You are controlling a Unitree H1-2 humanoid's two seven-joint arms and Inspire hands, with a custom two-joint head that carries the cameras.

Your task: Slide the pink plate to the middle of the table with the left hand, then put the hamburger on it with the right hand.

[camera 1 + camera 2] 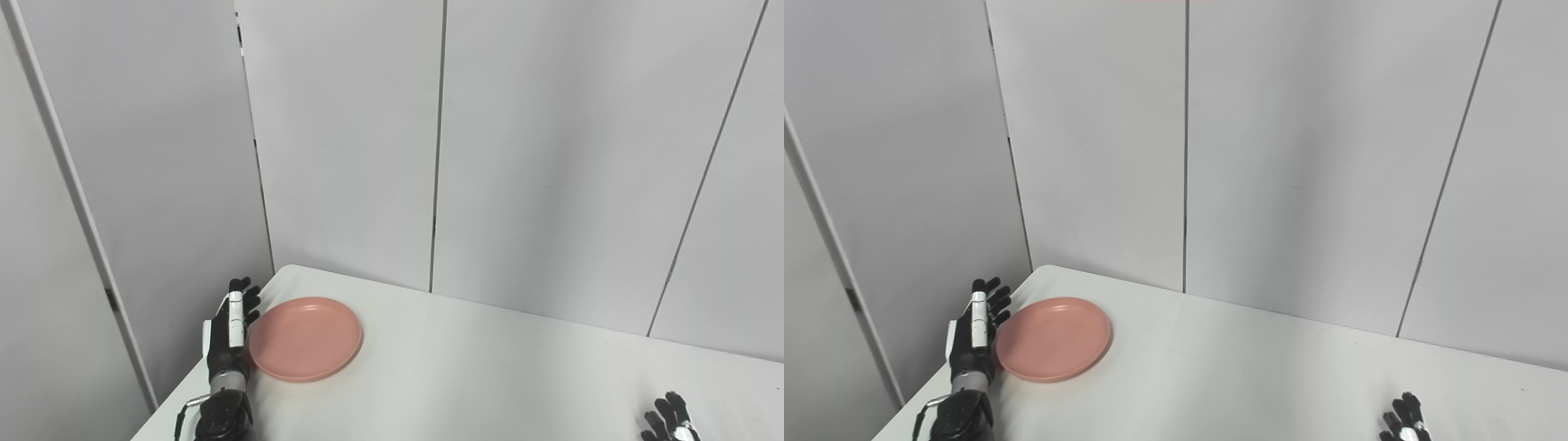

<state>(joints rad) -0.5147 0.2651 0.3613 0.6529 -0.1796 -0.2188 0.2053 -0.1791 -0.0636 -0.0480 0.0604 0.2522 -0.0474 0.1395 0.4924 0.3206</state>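
Note:
The pink plate (304,338) lies flat on the white table (490,367) near its far left corner. My left hand (229,334) stands on edge right against the plate's left rim, fingers straight and apart, holding nothing. It also shows in the right eye view (975,337), beside the plate (1053,338). My right hand (670,421) is at the bottom right edge of the picture, only its fingertips showing, spread above the table. No hamburger is in view.
Grey wall panels (441,153) close off the table's back and left sides. The table's left edge (177,392) runs just beside my left forearm.

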